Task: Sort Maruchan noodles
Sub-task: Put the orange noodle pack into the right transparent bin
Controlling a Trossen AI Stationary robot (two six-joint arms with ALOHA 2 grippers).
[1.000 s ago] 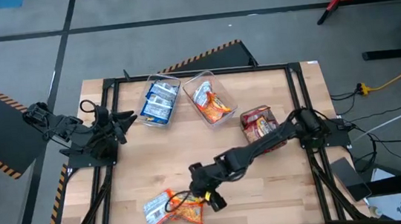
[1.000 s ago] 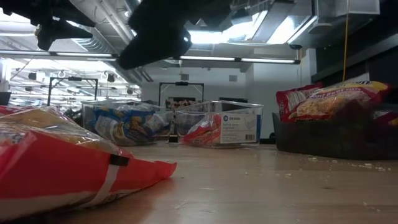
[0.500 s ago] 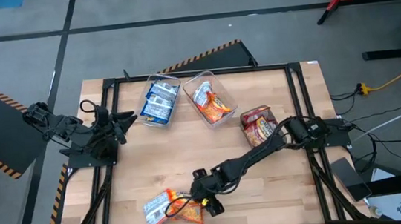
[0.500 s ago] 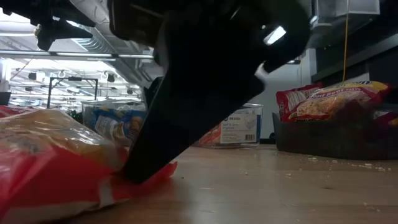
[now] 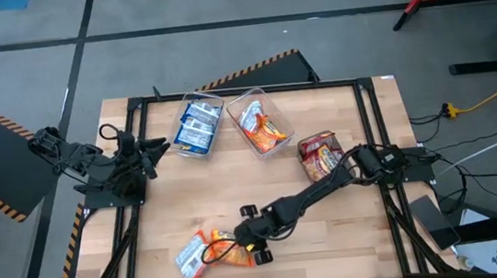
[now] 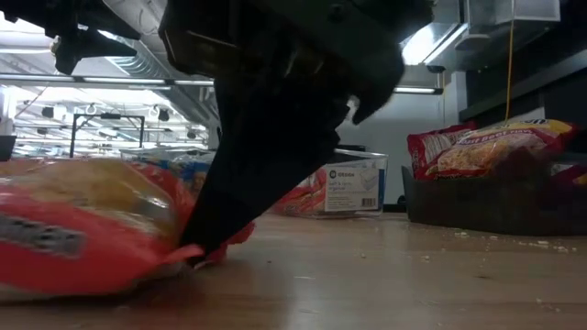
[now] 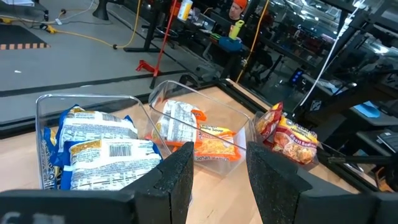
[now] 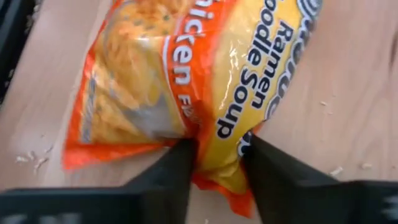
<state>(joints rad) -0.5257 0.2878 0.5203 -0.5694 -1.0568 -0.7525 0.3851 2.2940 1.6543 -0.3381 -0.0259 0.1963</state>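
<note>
Fingers of your right gripper (image 8: 214, 163) pinch the crimped end of the orange chicken packet (image 8: 186, 81) at the near edge of the table (image 5: 352, 239), a white-and-orange packet (image 5: 190, 257) touching it — the left gripper (image 7: 217, 177) waits open at the far left. Judge the packet light, crinkly and slippery, with a brittle noodle block inside, so hold it by the flat seam, not across the block. Its place is likely the clear bin (image 5: 278, 141) of orange packets, between the blue bin (image 5: 182, 152) and the red-brown packets (image 5: 321, 155).
</note>
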